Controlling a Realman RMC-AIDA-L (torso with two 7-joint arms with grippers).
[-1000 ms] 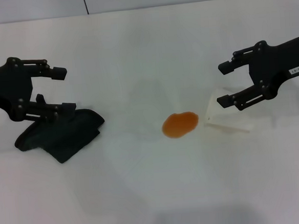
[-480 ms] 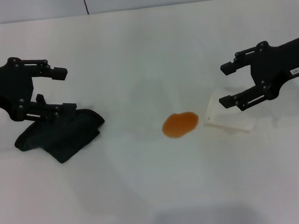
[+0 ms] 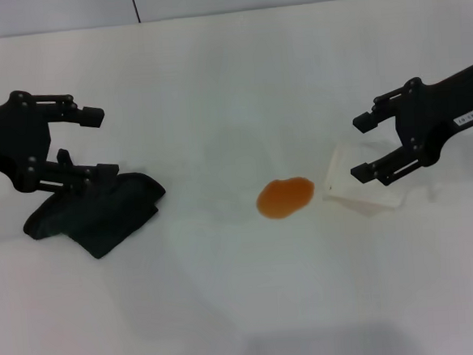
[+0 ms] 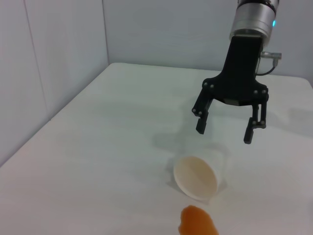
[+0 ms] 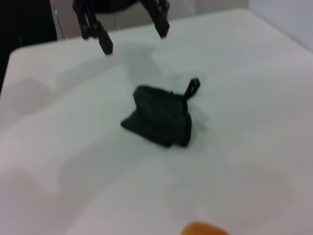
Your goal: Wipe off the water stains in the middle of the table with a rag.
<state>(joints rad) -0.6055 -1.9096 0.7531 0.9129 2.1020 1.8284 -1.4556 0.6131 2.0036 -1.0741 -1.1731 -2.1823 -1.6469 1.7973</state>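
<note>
Our left gripper (image 3: 96, 142) hangs jaws spread over the rag (image 3: 97, 212) for pickup, right gripper (image 3: 369, 146) spread beside the water stains (image 3: 285, 197).

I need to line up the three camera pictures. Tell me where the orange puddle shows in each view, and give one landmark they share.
Head view: the water stains lie mid-table, between the rag and the tipped cup.
Left wrist view: at the bottom edge, just before the cup's mouth.
Right wrist view: only a sliver at the bottom edge, nearer than the rag.
Shared landmark: the puddle itself.
</note>
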